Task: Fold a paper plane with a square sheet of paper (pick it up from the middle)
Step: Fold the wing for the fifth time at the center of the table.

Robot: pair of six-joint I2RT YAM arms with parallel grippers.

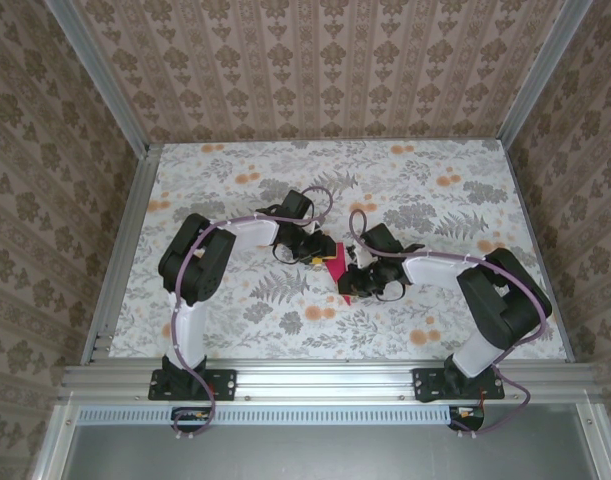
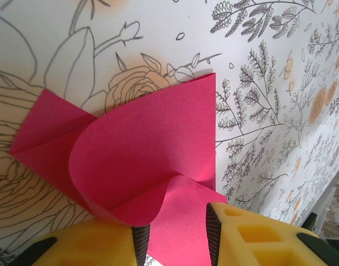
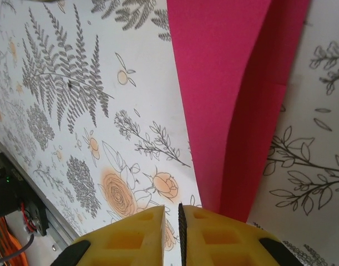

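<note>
Magenta-pink square sheet of thin paper (image 2: 152, 144), half-folded midway between the side edges of the worktop (image 1: 235, 300), curls loose between the part-open jaws of the left pincer (image 2: 177, 233) while the almost-closed right pincer (image 3: 172, 227) sits at its edge, so the fold probably wants corners aligned before pressing.

Paper from above: my thin magenta-pink square sheet of paper (image 1: 335, 266) is a small sliver, mostly covered by my left gripper (image 1: 313, 256) and right gripper (image 1: 350, 281). Its folds are too small to read there.
Paper at my left wrist: the near edge runs under my yellow foam-padded fingers (image 2: 252, 238) and off the bottom of the view.
Paper at my right wrist: the far end is cut off at the top. The near end slips behind my yellow finger (image 3: 236, 241), and I cannot tell whether it is pinched.
My fingers: in both wrist views their bases are cut off by the bottom edge.
</note>
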